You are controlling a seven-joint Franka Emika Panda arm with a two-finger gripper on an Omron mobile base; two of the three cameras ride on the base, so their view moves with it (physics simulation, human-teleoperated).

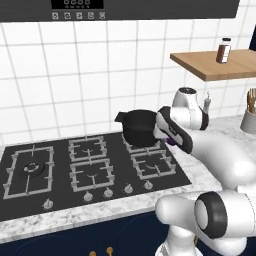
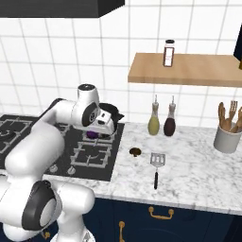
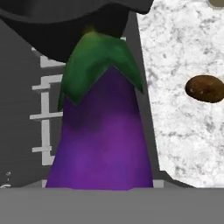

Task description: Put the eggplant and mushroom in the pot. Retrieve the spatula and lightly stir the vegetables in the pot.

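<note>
A purple eggplant point(image 3: 103, 135) is being held pinched in the gripper point(image 2: 94, 133) just beside the black pot point(image 1: 139, 127) at the stove's right edge, with the mushroom point(image 2: 135, 151) lying on the marble counter point(image 2: 189, 165).

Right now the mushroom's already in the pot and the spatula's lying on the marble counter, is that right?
Not quite. The mushroom is not in the pot; it lies on the marble counter, as the right base view shows. The spatula does lie on that counter, beside it.
</note>
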